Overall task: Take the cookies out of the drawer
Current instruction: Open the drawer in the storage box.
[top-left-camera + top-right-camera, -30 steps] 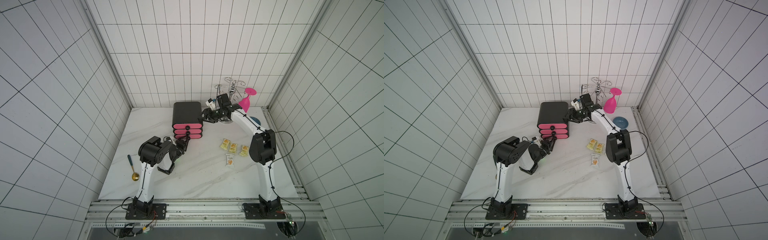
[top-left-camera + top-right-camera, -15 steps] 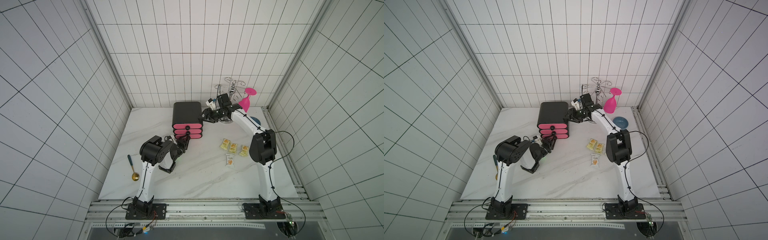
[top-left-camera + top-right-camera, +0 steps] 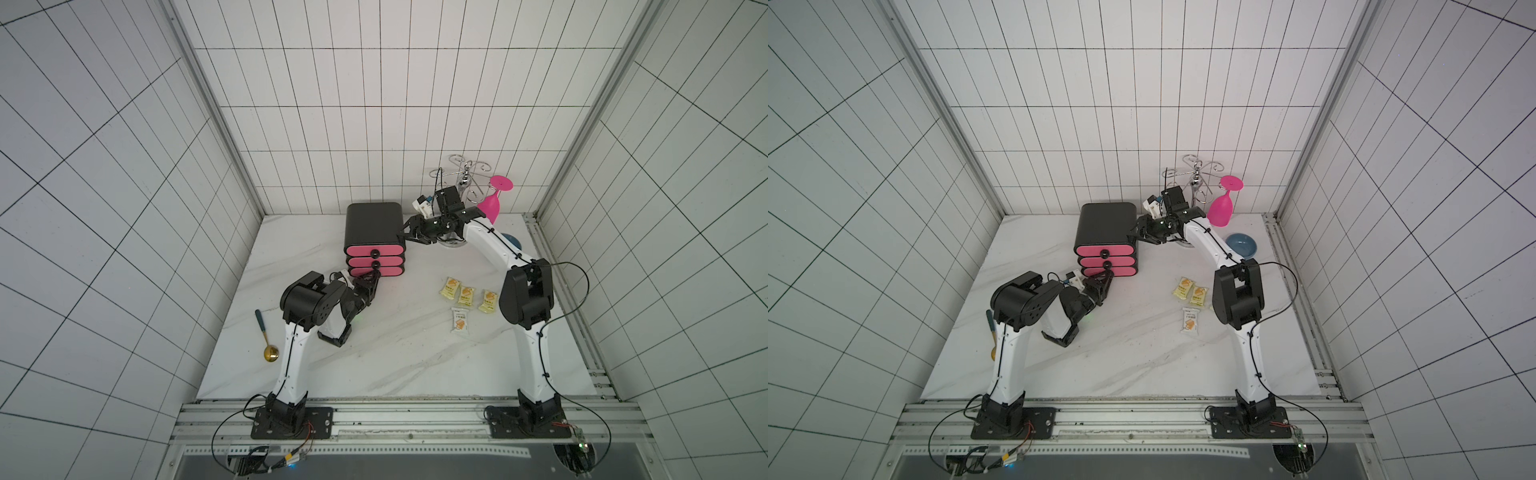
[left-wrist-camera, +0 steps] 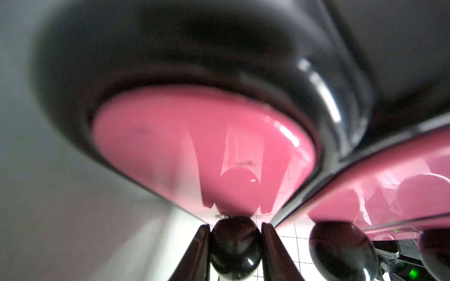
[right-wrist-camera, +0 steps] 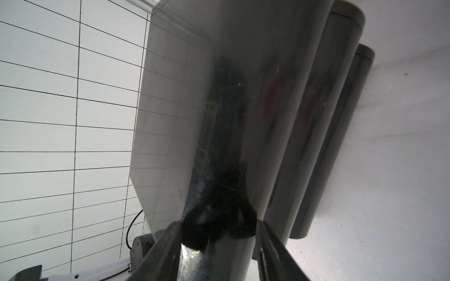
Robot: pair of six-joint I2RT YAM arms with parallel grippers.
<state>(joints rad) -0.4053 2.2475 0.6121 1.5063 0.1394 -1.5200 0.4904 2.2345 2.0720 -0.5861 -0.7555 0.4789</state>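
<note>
While four cookies (image 3: 466,295), flat packets with orange biscuit prints, three yellow and one white, lie on the table (image 3: 395,353) apart from the chest (image 3: 372,224), I see no others. My left gripper (image 3: 371,277) pinches the bottom drawer (image 3: 390,271) by its knob (image 4: 235,245), presumably to pull. My right gripper (image 3: 409,236), jaws apart, rests against the chest's side, I'd say to stop it sliding.
</note>
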